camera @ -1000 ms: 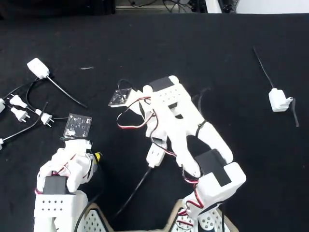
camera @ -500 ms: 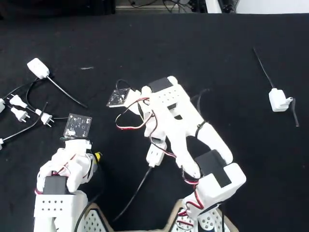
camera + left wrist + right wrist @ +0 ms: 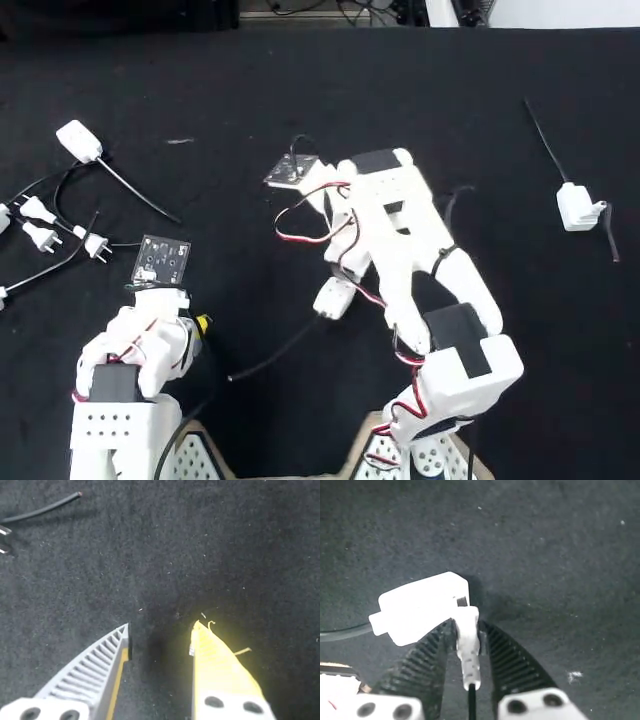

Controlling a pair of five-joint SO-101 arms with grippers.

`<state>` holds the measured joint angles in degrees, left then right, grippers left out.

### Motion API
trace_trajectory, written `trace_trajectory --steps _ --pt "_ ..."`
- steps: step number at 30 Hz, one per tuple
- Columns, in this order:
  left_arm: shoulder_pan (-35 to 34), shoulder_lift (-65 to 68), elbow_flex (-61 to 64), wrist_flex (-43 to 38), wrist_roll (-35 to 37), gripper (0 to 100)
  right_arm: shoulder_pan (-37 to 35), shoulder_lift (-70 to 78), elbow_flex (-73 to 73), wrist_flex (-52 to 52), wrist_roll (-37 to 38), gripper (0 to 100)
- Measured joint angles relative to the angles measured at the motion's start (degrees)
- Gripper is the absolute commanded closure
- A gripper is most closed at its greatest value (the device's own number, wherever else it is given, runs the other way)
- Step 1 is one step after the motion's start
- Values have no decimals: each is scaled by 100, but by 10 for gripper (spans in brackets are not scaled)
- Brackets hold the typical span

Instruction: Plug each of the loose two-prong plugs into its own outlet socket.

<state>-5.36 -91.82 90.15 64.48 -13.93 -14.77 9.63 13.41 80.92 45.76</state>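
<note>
Jaws of the right arm pinch a white two-prong plug (image 3: pixel 468 642). Its long axis is in line with them, and its front end points away from the wrist and touches a white outlet socket (image 3: pixel 420 611). The socket lies crosswise on the black worktop (image 3: pixel 560 555). Left jaws stand spread over bare worktop.

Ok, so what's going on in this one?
The right arm's gripper has its jaws shut on a white two-prong plug, holding it against a white outlet socket that lies on the black table. No prongs show, so it looks inserted, though how fully is unclear. The left gripper hangs over bare cloth with its jaws open, holding nothing. More loose plugs lie unplugged at the left of the high view, with another socket near them.
</note>
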Motion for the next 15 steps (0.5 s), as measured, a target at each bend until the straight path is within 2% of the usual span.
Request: trace_trajectory --steps 5,15 --pt "0 0 0 0 0 798 -26 0 0 0 -53 988" --pt "0 0 0 0 0 798 -1108 -703 9 229 -1284 988"
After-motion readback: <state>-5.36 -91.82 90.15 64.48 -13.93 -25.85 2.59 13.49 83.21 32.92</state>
